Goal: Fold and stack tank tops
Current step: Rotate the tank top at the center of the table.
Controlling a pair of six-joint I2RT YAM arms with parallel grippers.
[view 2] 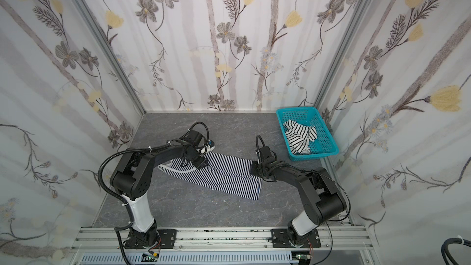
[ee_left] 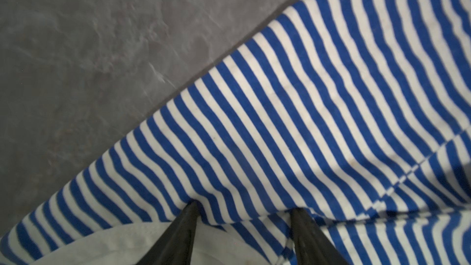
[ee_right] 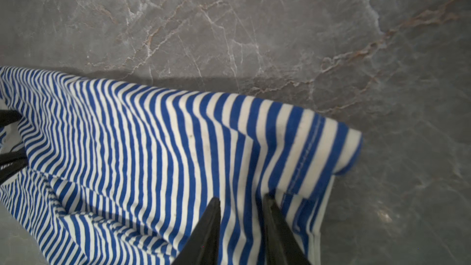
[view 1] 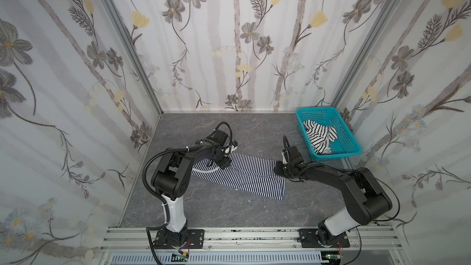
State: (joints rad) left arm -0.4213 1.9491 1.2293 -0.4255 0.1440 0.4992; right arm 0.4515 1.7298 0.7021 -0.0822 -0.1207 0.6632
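Tank tops: we count two, and only one is being worked on.
Navy tank top (view 1: 244, 175): it lies long and flat in the middle of the gray table (view 1: 204, 210), between the two arms. A line runs down its length, so we think one long side is already folded in.
Black-striped tank top (view 1: 319, 136): it sits crumpled in the blue basket (view 1: 339, 154), at the far right corner. There it is out of the way until its turn.
Right claw (ee_right: 241, 197): its two fingers are close together and pinch the cloth just beside the hem (ee_right: 313, 154). Creases fan out from the pinch. That corner hangs a little above the table, with a shadow under it.
Left claw (ee_left: 244, 206): it is at the other end, by the white trim (ee_left: 127, 240). Its fingers stand apart with a fold of cloth between them. The tips are buried in the stripes, so we cannot tell if they hold the cloth or only touch it.
Why both ends: soft cloth sags and twists. One claw at each end keeps the edge straight when it is moved.
How far: early, we think. No top is fully folded and there is no stack yet.
Watch out: if one end slips, the fold will go crooked.
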